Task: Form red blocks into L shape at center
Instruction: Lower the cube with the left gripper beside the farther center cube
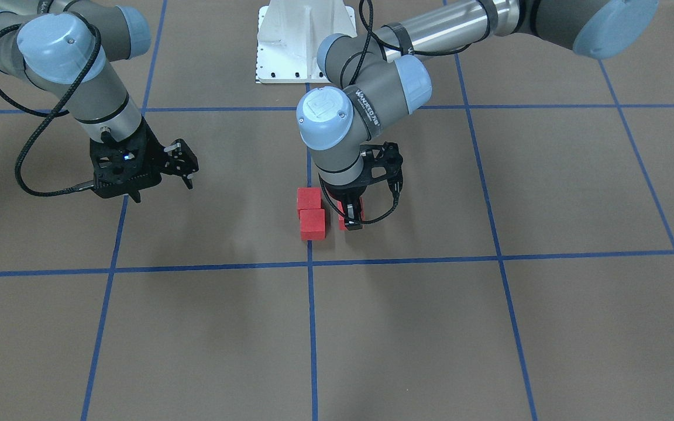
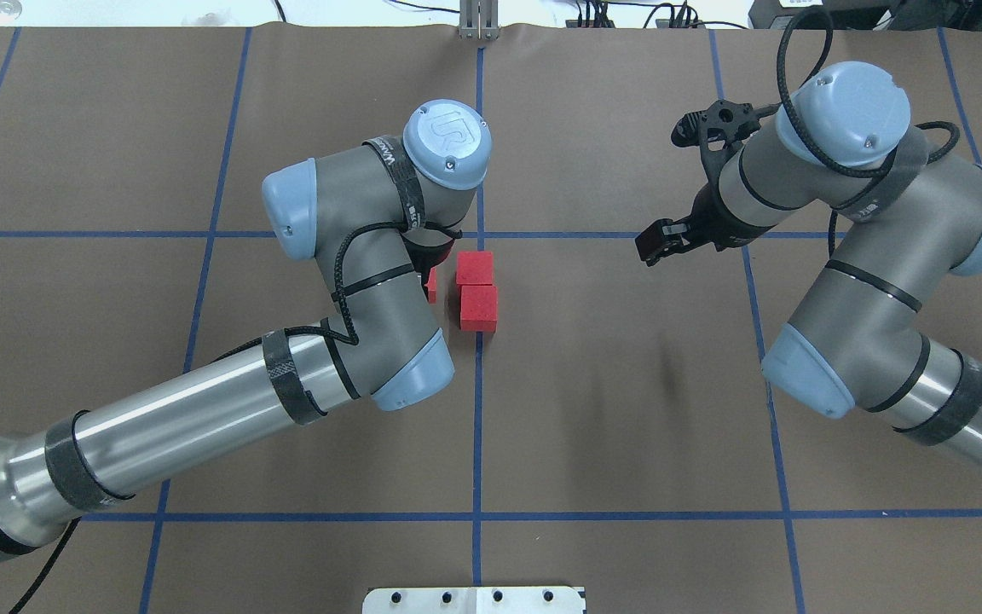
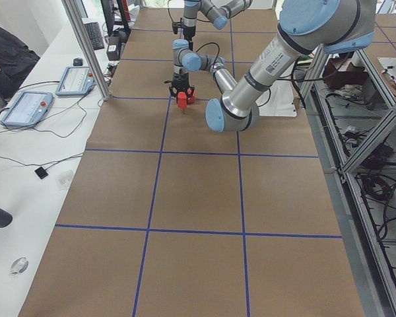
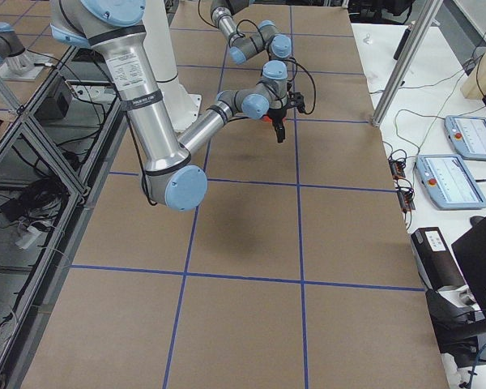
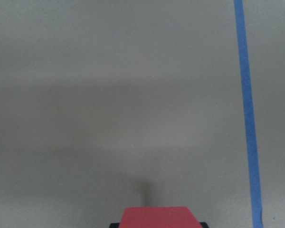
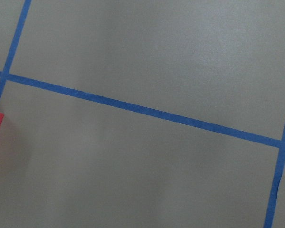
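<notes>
Red blocks (image 1: 312, 225) are sitting as a touching pair on the middle blue tape line (image 1: 312, 327) of the brown table top, away from its edges, in the front-facing view. Just beside them the left gripper (image 1: 351, 221) is clamping the third block (image 1: 358, 206), while the right gripper (image 1: 161, 191) is hanging well apart with jaws spread and nothing between them. Overhead, the left arm's wrist is hiding all but a red sliver of that third block. Both side views are showing the blocks too small to separate. Wrist cameras are cutting blocks off: the held one at the left camera's bottom edge, the pair at the right camera's left edge.
</notes>
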Available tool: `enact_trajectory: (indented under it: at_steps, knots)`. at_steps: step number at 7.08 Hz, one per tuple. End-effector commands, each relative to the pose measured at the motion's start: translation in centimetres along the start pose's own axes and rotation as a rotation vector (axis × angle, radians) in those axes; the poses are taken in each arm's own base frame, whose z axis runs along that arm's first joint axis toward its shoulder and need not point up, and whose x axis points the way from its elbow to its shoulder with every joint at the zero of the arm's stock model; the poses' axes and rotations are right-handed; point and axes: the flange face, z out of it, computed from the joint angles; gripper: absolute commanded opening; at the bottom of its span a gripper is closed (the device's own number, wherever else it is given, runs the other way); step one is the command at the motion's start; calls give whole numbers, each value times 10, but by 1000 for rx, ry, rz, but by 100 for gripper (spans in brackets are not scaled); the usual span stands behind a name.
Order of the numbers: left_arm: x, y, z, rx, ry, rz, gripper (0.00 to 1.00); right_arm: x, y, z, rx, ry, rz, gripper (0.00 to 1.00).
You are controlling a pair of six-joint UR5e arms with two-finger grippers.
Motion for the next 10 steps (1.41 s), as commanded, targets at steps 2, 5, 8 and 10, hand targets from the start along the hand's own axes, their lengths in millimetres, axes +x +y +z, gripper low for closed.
enact_trajectory:
  at_steps: [2, 5, 8, 10]
  knots:
    - [15, 2, 9, -23, 19, -3, 0, 0, 0, -1, -1, 2, -2, 99]
    - [11, 12, 12, -49, -76, -7, 0, 1, 0, -2, 0, 3, -1, 99]
    - [10, 11, 19, -55, -111, -2, 0, 3, 2, 1, -3, 8, 6, 99]
    - [12, 10, 18, -56, -109, -4, 0, 3, 2, 0, -1, 9, 6, 99]
